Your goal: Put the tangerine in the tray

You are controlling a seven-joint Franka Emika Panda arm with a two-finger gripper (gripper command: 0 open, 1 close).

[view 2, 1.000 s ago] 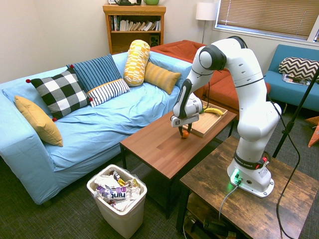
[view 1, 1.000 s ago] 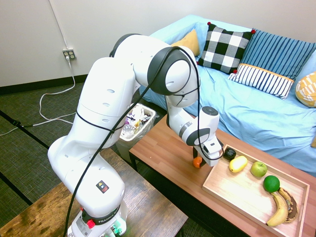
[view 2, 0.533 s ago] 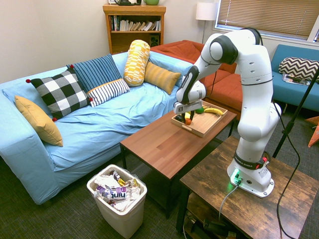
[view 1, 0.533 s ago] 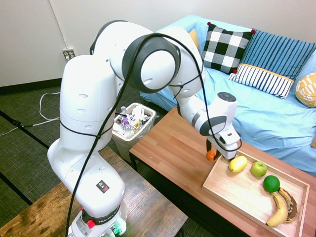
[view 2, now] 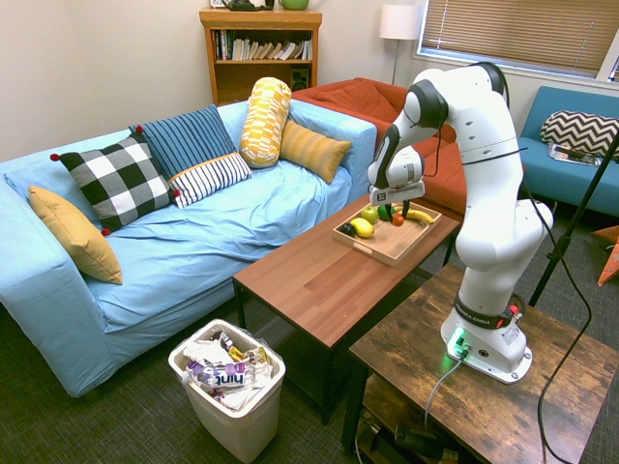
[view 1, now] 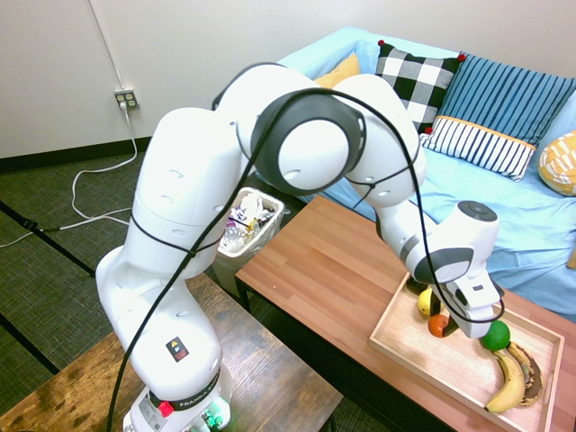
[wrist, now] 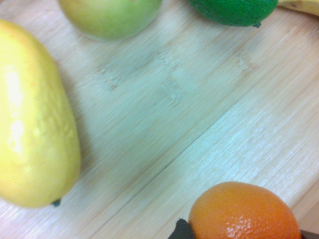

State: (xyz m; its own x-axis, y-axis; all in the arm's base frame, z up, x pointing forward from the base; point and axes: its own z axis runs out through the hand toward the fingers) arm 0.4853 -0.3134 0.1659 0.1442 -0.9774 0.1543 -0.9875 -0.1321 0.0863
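- One pincer (view 1: 441,325) pointing down, clamped tight on tangerine (view 1: 438,326), holding it above tray (view 1: 423,356).
- Tray floor directly under pincer, tangerine off the wood.
- Yellow fruit (view 1: 423,302), green apple (wrist: 110,17), lime (view 1: 494,336) lie close around pincer.
- Banana (view 1: 508,381) farther off.

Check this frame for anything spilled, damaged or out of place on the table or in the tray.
Nothing stands out. The gripper holds the tangerine over the tray, where the yellow fruit, green apple, lime and banana lie. The banana's dark patches look like ripening, not damage.
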